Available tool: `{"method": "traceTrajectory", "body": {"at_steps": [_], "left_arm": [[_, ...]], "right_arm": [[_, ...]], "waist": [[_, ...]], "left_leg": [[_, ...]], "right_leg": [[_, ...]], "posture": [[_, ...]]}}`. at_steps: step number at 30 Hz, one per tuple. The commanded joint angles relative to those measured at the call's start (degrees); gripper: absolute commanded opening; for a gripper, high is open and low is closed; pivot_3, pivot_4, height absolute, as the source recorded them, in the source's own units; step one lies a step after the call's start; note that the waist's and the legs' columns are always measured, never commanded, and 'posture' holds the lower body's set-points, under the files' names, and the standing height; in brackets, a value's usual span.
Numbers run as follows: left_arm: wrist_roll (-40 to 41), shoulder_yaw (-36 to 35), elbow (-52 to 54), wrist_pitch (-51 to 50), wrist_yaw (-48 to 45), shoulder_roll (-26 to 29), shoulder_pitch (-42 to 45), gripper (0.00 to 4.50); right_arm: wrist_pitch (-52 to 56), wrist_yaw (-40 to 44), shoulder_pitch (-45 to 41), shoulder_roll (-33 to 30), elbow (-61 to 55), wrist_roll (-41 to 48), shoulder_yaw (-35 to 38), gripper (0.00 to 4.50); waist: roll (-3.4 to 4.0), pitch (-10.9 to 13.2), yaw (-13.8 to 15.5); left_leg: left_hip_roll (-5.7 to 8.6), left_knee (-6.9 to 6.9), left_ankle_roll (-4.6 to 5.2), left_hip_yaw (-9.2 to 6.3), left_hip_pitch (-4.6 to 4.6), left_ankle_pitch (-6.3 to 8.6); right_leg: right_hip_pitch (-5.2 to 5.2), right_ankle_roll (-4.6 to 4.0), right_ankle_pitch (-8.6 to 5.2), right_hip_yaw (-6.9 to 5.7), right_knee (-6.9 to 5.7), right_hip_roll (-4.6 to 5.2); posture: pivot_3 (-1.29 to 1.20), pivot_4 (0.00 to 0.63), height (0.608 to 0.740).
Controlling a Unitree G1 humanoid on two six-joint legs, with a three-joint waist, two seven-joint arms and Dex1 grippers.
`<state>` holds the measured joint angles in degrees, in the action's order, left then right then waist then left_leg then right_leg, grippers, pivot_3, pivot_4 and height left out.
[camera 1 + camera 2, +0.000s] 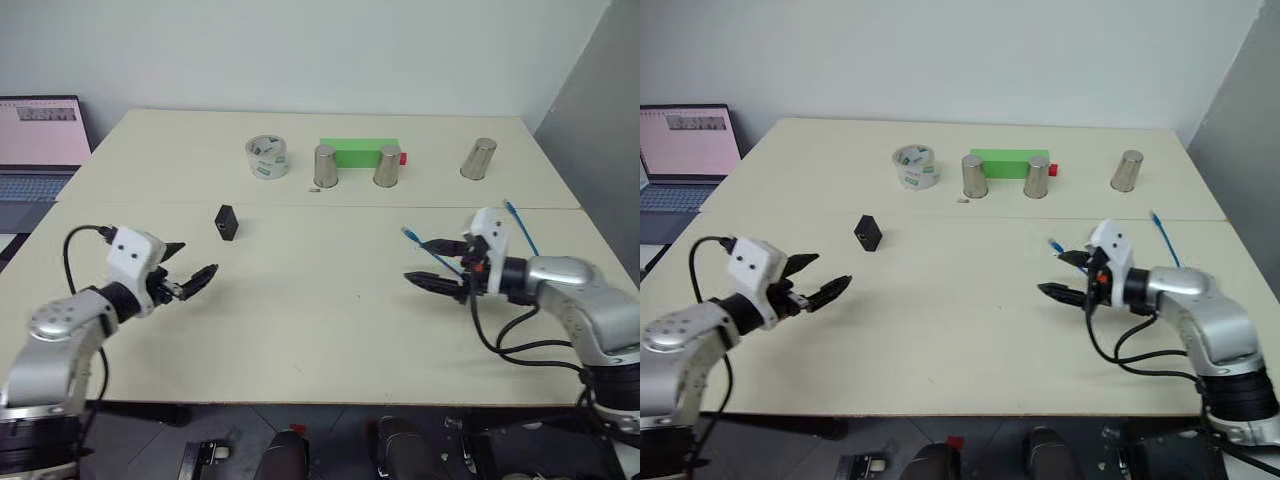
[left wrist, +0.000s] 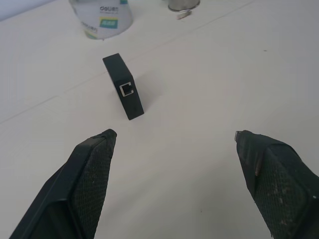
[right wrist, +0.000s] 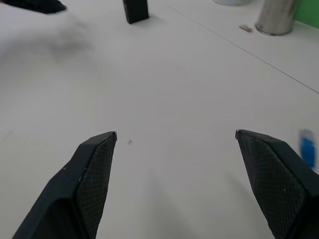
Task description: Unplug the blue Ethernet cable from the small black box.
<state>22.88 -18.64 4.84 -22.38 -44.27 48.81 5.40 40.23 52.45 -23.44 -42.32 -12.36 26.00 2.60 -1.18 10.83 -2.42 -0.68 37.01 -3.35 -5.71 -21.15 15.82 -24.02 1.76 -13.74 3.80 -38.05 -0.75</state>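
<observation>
Blue cable (image 1: 440, 252): unplugged, lay beside right tool (image 1: 440, 272), toward surface's right edge, running toward its far side. Black box (image 1: 227, 222): upright, left-centre, nearer left tool (image 1: 190, 270). Both tools open, empty.

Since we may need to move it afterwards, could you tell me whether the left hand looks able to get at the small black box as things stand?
Probably yes: the left hand is open, and only bare table lies between it and the small black box.
</observation>
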Motion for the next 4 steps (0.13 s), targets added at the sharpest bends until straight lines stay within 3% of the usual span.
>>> {"method": "traceTrajectory", "body": {"at_steps": [1, 4], "left_arm": [[2.96, -1.81, 3.46, -1.78, -5.61, 3.25, -1.22, 4.05], [3.49, -2.44, 2.51, -2.09, -6.33, 3.53, -0.30, 4.05]], "right_arm": [[-1.26, 1.92, 0.23, -2.94, -0.15, 1.15, 3.56, 4.07], [-1.79, 2.41, 0.37, -4.40, 0.69, 0.77, 4.26, 4.07]], "waist": [[0.01, 0.01, -0.12], [0.01, 0.01, -0.27]], "left_leg": [[-0.02, -0.02, 0.00, 0.02, 0.01, 0.00], [-0.04, -0.05, 0.01, 0.04, -0.01, 0.01]], "right_leg": [[0.00, -0.01, -0.01, 0.01, 0.01, 0.00], [-0.03, -0.04, -0.03, 0.03, 0.03, -0.02]], "posture": [[0.00, 0.150, 0.740], [0.00, 0.150, 0.740]]}}
